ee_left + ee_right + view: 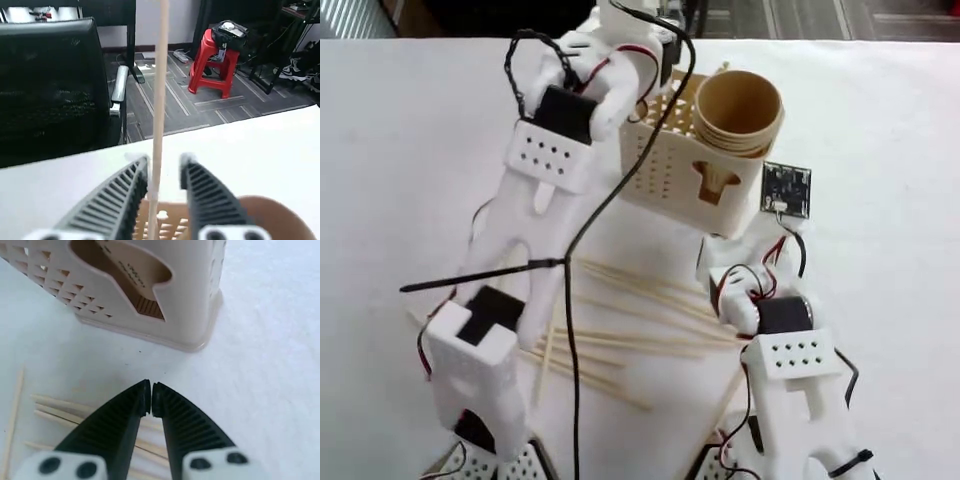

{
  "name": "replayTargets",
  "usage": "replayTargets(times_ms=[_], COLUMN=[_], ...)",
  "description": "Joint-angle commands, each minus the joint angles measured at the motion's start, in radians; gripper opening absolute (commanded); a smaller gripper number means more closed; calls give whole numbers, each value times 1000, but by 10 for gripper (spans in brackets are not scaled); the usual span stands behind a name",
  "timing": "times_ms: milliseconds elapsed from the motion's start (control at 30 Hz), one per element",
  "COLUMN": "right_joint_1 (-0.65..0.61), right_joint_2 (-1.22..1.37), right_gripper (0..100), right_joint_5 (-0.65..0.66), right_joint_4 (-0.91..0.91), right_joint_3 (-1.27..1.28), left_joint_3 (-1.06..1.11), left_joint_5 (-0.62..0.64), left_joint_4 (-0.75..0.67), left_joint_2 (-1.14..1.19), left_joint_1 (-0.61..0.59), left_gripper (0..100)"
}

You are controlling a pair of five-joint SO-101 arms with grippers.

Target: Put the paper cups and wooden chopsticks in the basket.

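A beige perforated basket (pixel 670 165) stands at the back of the white table with stacked paper cups (pixel 740 110) inside. Several wooden chopsticks (pixel 630 330) lie scattered in front of it. My left arm (pixel 560 130) is raised over the basket's far side. Its gripper (pixel 164 162) is open above the basket rim (pixel 167 225). One chopstick (pixel 159 100) stands upright between the fingers, leaning near one of them. A cup (pixel 272 215) shows beside it. My right gripper (pixel 150 390) is shut on nothing, low over the table between the basket (pixel 190 305) and the loose chopsticks (pixel 55 407).
A black cable (pixel 572 330) hangs from the left arm across the chopsticks. A small circuit board (pixel 787 190) sits on the right arm (pixel 790 350) beside the basket. Beyond the table's far edge are a black chair (pixel 55 85) and a red stool (pixel 212 60).
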Motion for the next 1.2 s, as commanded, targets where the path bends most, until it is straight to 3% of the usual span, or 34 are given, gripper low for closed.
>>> replayTargets(times_ms=[0, 200, 400, 567, 633, 833, 1167], right_joint_1=[7, 7, 7, 8, 8, 4, -140], right_joint_2=[-24, -24, -24, -25, -25, -142, -380], right_gripper=[18, 18, 18, 18, 18, 18, 18], right_joint_5=[3, 3, 3, 118, 161, 301, 582], right_joint_4=[-18, -18, -12, -8, -7, 116, 323], right_joint_3=[-8, -6, -8, -9, -9, -41, -69], left_joint_3=[-21, -180, -473, -720, -815, -911, -632], left_joint_5=[92, 46, -48, -242, -296, -304, -305], left_joint_4=[55, 241, 589, 801, 868, 896, 896], left_joint_2=[-15, -15, -15, -10, -8, -35, -343], left_joint_1=[-25, -54, -64, -61, -64, -148, -183], left_gripper=[258, 224, 146, 24, 28, 22, 22])
